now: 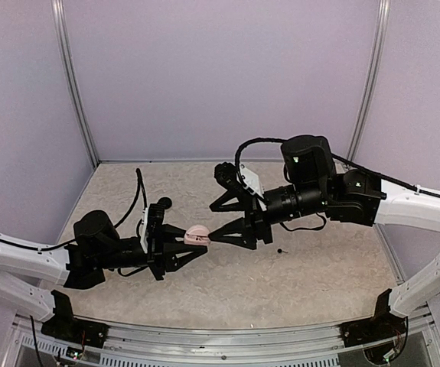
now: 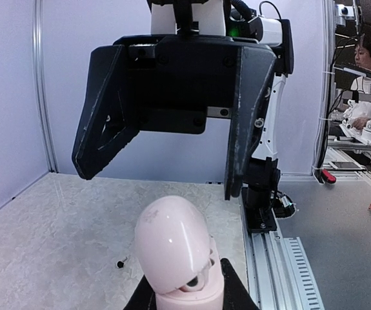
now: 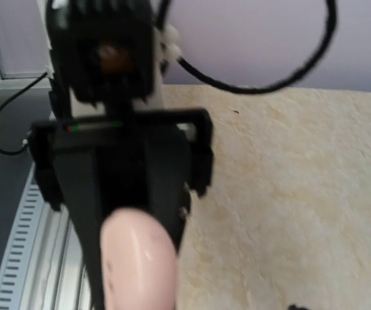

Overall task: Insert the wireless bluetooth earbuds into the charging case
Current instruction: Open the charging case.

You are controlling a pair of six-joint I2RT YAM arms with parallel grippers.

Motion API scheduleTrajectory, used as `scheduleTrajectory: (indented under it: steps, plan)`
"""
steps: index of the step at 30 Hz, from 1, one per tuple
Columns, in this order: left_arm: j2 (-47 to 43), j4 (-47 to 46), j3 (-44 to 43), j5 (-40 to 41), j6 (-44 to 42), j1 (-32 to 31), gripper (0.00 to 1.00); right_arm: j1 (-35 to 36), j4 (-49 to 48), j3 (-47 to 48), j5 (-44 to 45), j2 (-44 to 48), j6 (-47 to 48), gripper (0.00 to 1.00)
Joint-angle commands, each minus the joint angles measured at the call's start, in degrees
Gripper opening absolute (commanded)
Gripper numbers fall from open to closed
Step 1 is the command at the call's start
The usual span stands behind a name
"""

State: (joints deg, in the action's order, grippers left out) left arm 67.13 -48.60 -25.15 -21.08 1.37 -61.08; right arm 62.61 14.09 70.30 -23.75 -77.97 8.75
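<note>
My left gripper (image 1: 191,240) is shut on the pale pink charging case (image 1: 197,235), holding it above the table. In the left wrist view the case (image 2: 172,245) stands between my fingers (image 2: 237,294); its domed lid is slightly ajar and a dark rounded piece (image 2: 193,282) shows in the gap. My right gripper (image 1: 213,222) faces the case with its jaws spread wide and nothing between them; its fingers (image 2: 237,155) hang just beyond the lid. One tiny black earbud (image 1: 282,250) lies on the table under the right arm, also visible as a speck (image 2: 120,263).
A black round object (image 1: 164,202) lies behind the left gripper. The speckled beige table (image 1: 319,290) is bounded by lilac walls and a metal rail (image 2: 282,258) at the near edge. The right wrist view is blurred, filled by the case (image 3: 139,265) and the left arm.
</note>
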Motion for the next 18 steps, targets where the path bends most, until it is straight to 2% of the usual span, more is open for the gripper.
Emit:
scheduleTrajectory:
  steps: [1, 18]
  plan:
    - [0.1, -2.1, 0.3, -1.1, 0.8, 0.2, 0.08, 1.6, -0.2, 2.9, 0.6, -1.6, 1.0, 0.68]
    - [0.3, -1.1, 0.1, -1.8, -0.6, -0.1, 0.08, 1.9, 0.4, 4.4, 11.3, -2.8, 0.4, 0.68]
